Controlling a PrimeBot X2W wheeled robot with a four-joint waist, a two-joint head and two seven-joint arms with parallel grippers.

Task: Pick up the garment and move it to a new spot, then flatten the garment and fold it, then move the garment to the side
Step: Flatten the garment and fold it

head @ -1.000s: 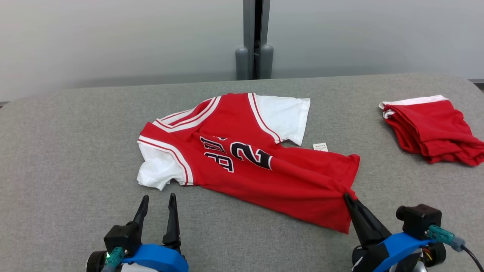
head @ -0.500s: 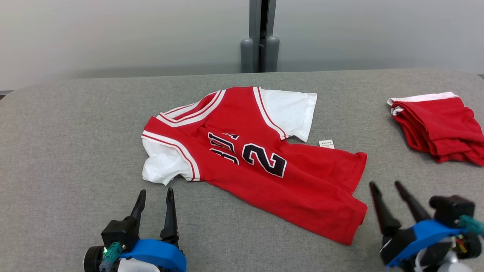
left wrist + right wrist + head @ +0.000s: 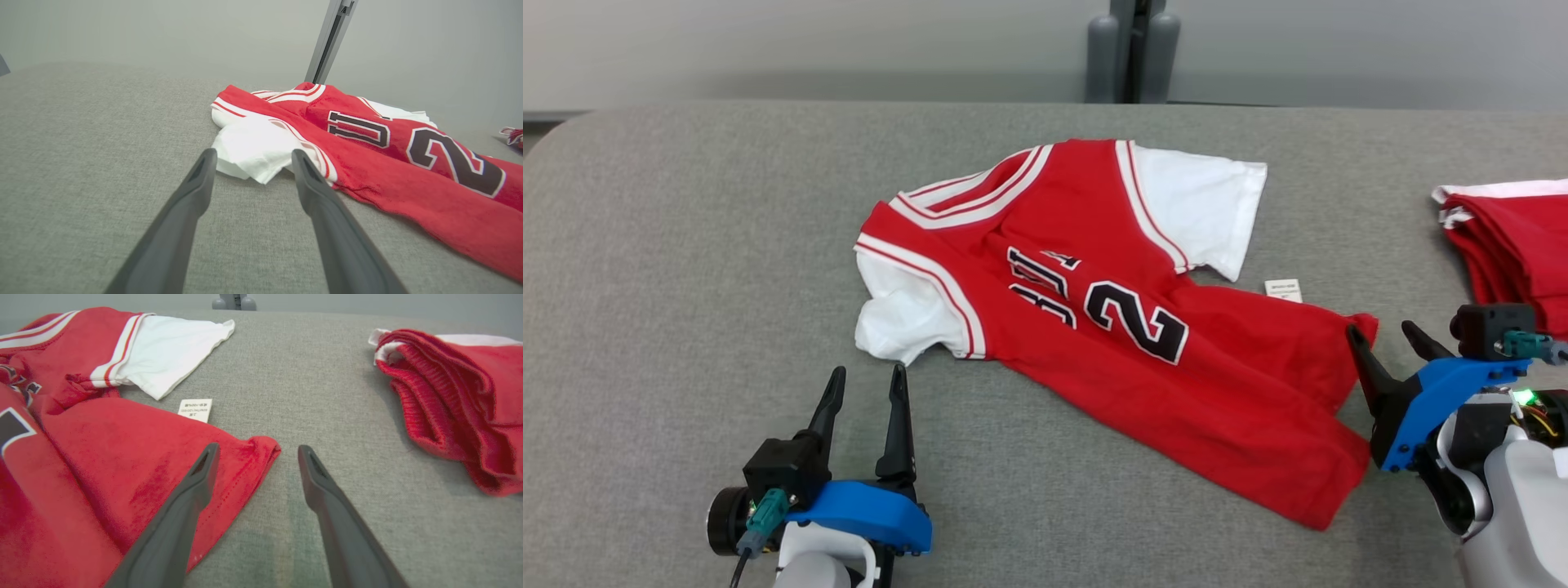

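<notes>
The garment (image 3: 1094,310) is a red jersey with white sleeves and dark numbers, lying crumpled and slanted on the grey table (image 3: 686,245). My left gripper (image 3: 866,385) stands open just short of the near white sleeve (image 3: 253,151), touching nothing. My right gripper (image 3: 1380,336) is open at the jersey's far hem corner (image 3: 257,451), one finger over the red cloth (image 3: 102,457), the other over bare table. The jersey's white label (image 3: 195,409) lies beside the hem.
A second red garment (image 3: 1519,245), bunched with a white band, lies at the table's right side, shown too in the right wrist view as red garment (image 3: 457,400). A grey post (image 3: 1131,49) stands behind the table. Bare grey surface spreads to the left.
My right gripper let go of the jersey's near hem corner, opened, and moved down and across to the far hem corner. The camera has shifted, so the whole scene sits higher and further right.
</notes>
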